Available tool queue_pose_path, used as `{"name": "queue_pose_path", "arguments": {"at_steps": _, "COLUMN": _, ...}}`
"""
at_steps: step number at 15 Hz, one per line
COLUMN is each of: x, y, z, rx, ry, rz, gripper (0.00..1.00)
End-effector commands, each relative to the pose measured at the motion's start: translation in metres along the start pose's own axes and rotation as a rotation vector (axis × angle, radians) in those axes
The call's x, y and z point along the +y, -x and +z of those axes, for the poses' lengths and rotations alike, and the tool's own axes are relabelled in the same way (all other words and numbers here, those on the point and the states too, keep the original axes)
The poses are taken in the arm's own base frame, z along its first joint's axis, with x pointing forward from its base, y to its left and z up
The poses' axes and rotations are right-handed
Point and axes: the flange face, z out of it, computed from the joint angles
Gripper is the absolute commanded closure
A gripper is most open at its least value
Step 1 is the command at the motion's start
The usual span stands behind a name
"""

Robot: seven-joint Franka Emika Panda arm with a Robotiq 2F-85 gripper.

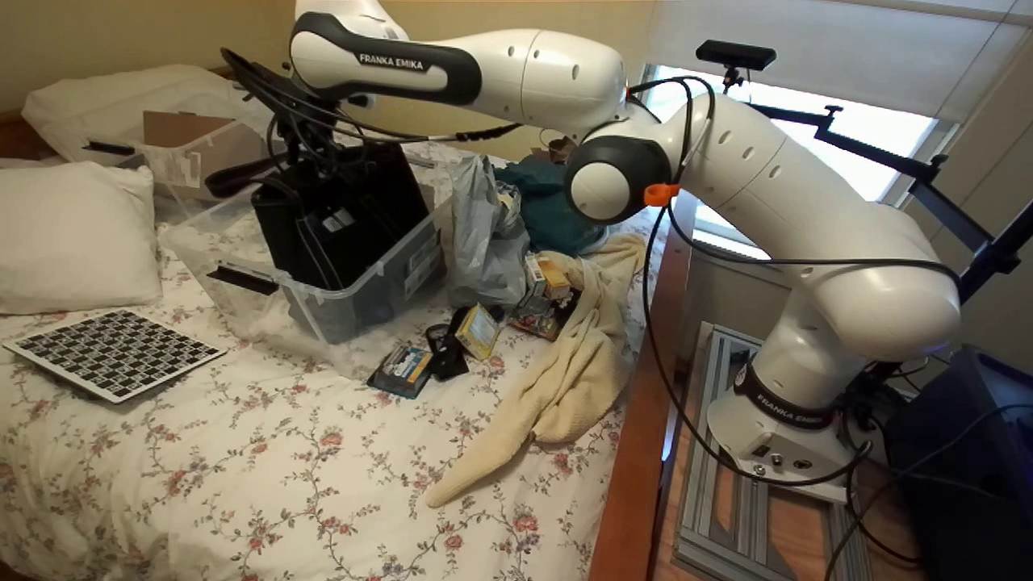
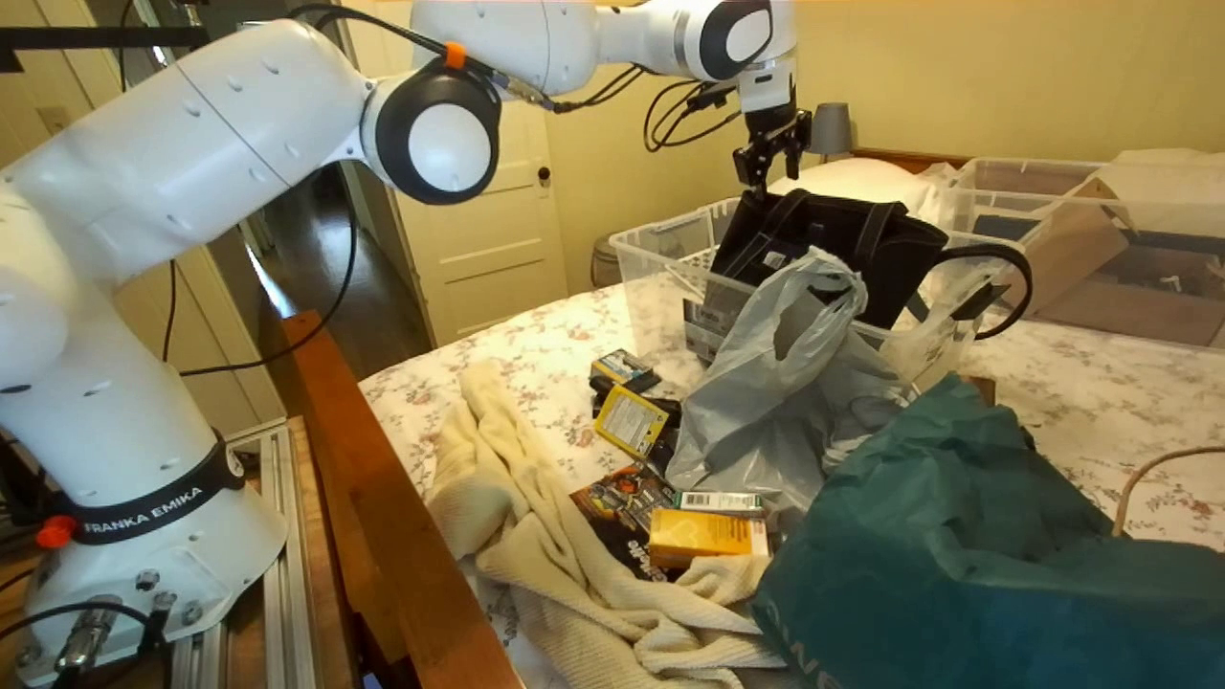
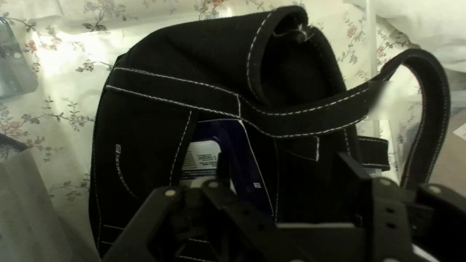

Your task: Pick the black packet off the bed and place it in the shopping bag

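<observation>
The fingers (image 2: 752, 167) are held apart over the bag (image 1: 367, 227), set tilted in a bin (image 1: 363, 307). Under one finger, a dark-blue pack (image 3: 235, 138) is seen inside; the black packet cannot be identified.

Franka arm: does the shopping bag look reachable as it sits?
Probably yes: in an exterior view the open gripper hangs over the shopping bag, nothing visible between them, and the bag's top rises above the rim of the translucent bin.
</observation>
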Motion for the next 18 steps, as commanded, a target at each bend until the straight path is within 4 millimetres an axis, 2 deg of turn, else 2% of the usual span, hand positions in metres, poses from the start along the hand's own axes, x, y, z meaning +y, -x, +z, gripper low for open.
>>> {"name": "queue_pose_path", "arguments": {"at_steps": 1, "x": -0.006, "y": 0.009, "z": -0.018, "rx": 0.0, "ry": -0.044, "rz": -0.068, "gripper": 0.01}}
{"name": "queue_pose_path", "arguments": {"at_steps": 6, "x": -0.01, "y": 0.009, "z": -0.027, "rx": 0.03, "ry": -0.064, "rz": -0.193, "gripper": 0.0}}
{"name": "queue_pose_path", "arguments": {"at_steps": 18, "x": -0.002, "y": 0.001, "z": -0.028, "rx": 0.03, "ry": 0.048, "rz": -0.767, "gripper": 0.0}}
